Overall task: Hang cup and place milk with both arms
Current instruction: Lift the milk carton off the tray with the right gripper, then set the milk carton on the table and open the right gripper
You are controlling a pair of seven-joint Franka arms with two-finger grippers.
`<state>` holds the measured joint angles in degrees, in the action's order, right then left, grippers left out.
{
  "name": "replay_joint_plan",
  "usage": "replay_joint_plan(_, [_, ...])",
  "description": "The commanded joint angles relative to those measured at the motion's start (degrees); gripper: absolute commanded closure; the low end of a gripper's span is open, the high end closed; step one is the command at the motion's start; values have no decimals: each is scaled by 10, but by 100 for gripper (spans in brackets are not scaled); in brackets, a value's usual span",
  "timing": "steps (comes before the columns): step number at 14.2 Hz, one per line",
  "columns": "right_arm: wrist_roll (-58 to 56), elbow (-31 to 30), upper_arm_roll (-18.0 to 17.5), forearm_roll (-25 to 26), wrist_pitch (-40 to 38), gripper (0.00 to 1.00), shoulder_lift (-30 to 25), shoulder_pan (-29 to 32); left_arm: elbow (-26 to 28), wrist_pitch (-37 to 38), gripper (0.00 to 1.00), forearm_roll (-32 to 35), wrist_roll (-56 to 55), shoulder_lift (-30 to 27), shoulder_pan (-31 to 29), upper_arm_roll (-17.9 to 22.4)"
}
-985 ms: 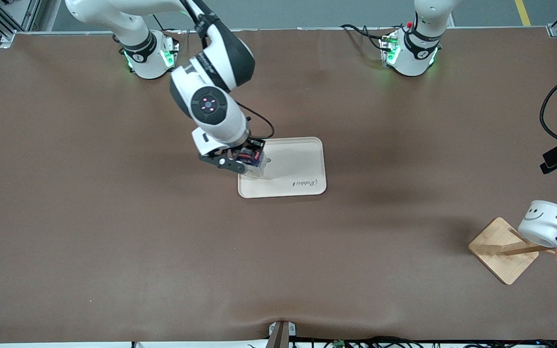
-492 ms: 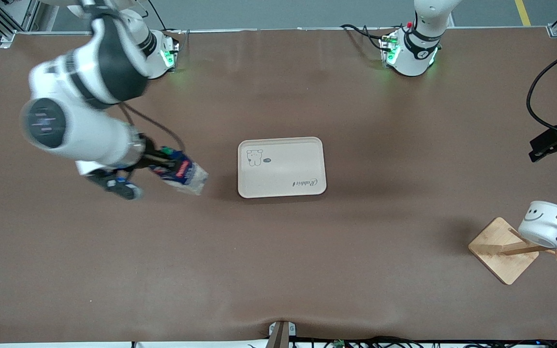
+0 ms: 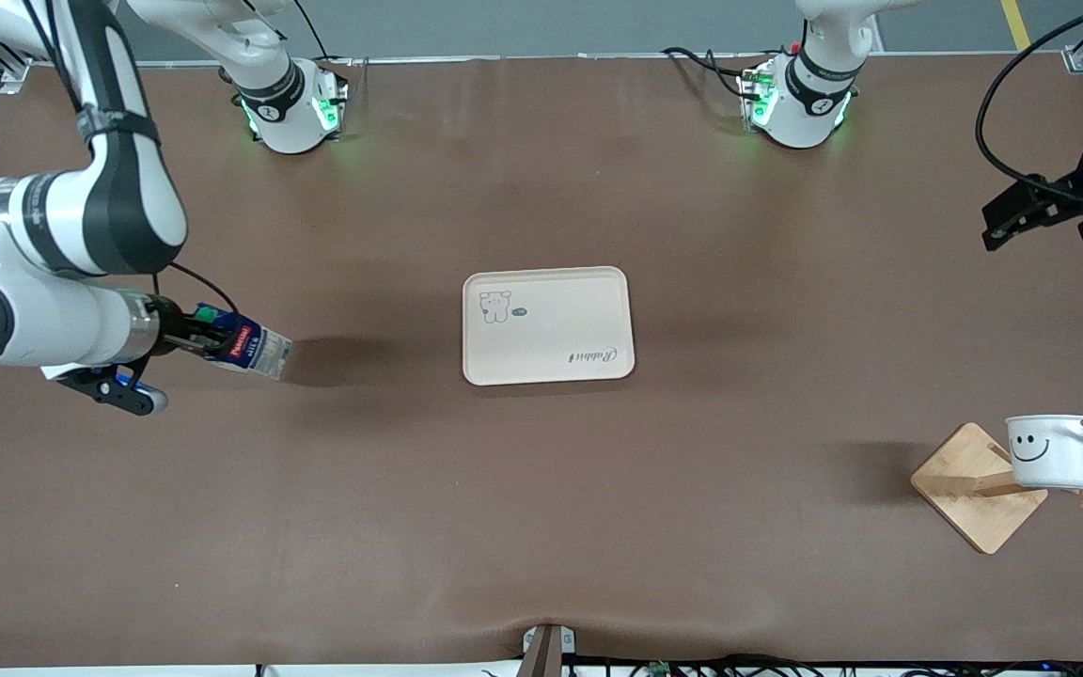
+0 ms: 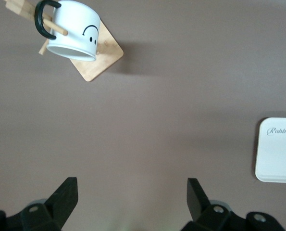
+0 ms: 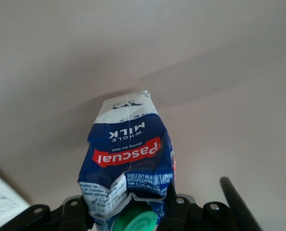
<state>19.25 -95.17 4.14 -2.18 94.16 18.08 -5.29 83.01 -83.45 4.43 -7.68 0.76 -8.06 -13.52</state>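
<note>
Front view | right gripper (image 3: 186,340) jaws clamp milk (image 3: 250,350), lying sideways, base toward tray (image 3: 598,320) | left gripper (image 4: 128,202) jaws wide

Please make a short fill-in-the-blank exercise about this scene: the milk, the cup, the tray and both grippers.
1. The right gripper is shut on the ____.
2. The cup hangs by its handle on the wooden ____.
3. Nothing lies on the ____, at the middle of the table.
4. The left gripper, over bare table, is ____ and holds nothing.

Missing words: milk; rack; tray; open
</note>
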Motion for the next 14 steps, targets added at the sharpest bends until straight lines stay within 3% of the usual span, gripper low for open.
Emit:
replay_joint_plan(1, [-110,-81,-13,7,56,100,-44,65,51,-1,0,-12,-4,-45,58,59])
replay_joint_plan(4, [-142,-155,-13,9,134,100,-65,75,67,-1,0,-33,-4,-61,59,73])
replay_joint_plan(7, [-143,-170,-13,56,136,100,-66,89,69,0,0,-38,-7,-72,38,53])
replay_joint_plan(12, [-143,-187,-14,57,166,100,-60,102,67,-11,0,-38,-26,-61,38,49])
replay_joint_plan(13, [-144,-187,-14,58,168,83,-59,103,67,-12,0,-38,-26,-61,38,49])
replay_joint_plan(14, [-143,-186,-14,57,168,14,-57,103,66,-12,0,-40,-26,-60,39,48])
